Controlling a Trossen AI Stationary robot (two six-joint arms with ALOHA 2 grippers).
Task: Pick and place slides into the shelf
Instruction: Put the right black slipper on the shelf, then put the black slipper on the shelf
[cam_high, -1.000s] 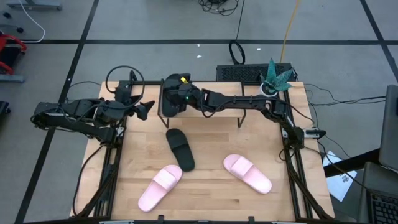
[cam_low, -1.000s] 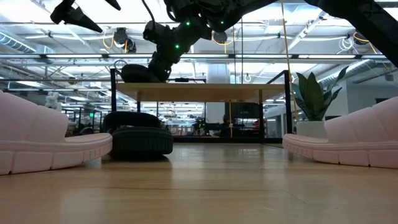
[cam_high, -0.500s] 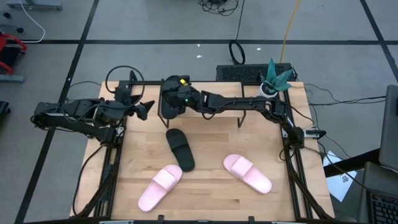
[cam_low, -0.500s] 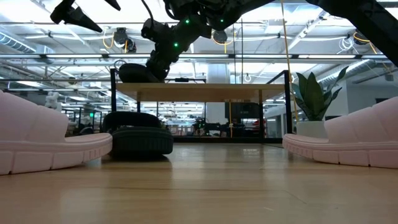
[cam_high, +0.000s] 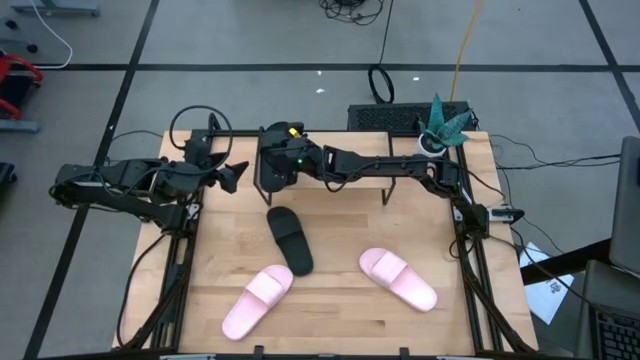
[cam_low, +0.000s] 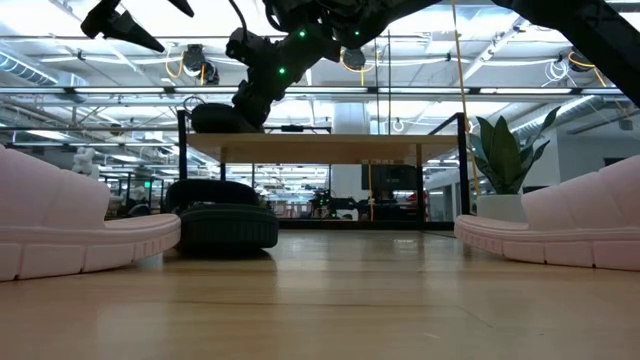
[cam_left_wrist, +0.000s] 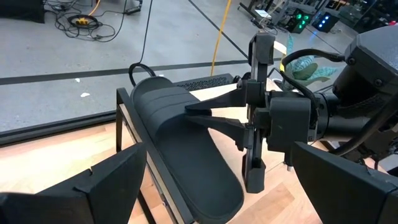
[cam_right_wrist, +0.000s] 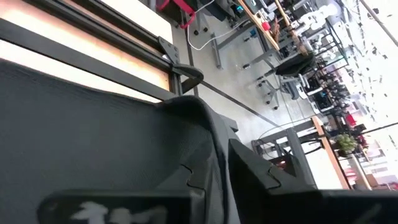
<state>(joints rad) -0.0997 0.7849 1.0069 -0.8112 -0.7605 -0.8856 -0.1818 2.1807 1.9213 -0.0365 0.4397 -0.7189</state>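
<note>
One black slide (cam_left_wrist: 177, 149) lies with its sole on the left end of the shelf (cam_low: 340, 147). My right gripper (cam_left_wrist: 205, 117) reaches along the shelf top and is shut on that slide's strap. A second black slide (cam_high: 289, 240) rests flat on the table in front of the shelf. Two pink slides (cam_high: 258, 299) (cam_high: 398, 278) lie sole-down nearer the front edge. My left gripper (cam_high: 238, 173) hovers open just left of the shelf's left end, holding nothing. My right gripper has the black slide's broad strap by its open edge (cam_left_wrist: 186, 112), one finger over the strap and the other (cam_left_wrist: 224, 127) below it, inside the foot opening. The fingers come nearly level from the table's right. The slide's sole rests on the shelf top.
A potted plant (cam_high: 443, 124) stands at the shelf's right end. The right arm (cam_high: 390, 165) lies along most of the shelf top. Bare tabletop (cam_high: 340, 225) shows between the slides and the shelf.
My right gripper has swung slightly toward the shelf's left end, and the black slide on the shelf top has shifted a little that way with it, staying on the plank.
</note>
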